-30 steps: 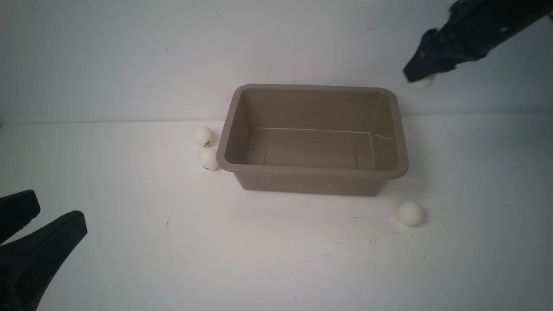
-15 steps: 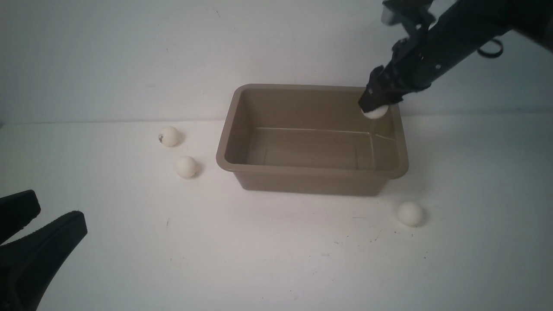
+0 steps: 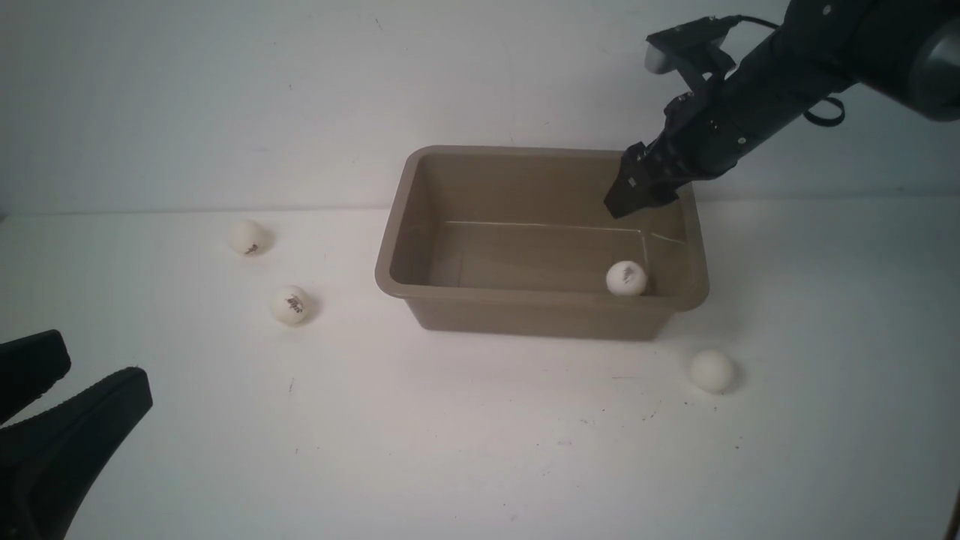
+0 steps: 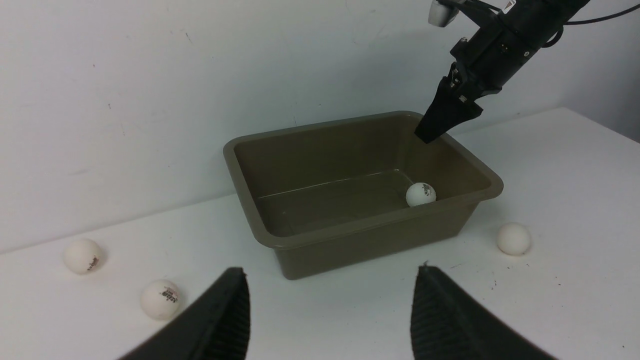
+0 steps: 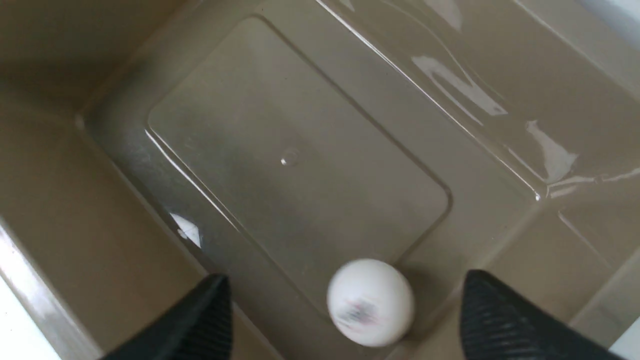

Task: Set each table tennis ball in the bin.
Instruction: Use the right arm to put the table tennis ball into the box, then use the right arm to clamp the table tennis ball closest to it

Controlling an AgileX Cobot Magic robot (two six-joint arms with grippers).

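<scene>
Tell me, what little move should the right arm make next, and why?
Probably lift the right gripper clear of the bin and swing toward the nearest loose ball on the table. Its jaws stand open and empty, one ball already lies inside the bin, and three lie outside.

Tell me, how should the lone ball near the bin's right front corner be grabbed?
Probably pinch the table tennis ball across its middle, straight down from above: it is round and sits apart from the bin, on the flat table.
</scene>
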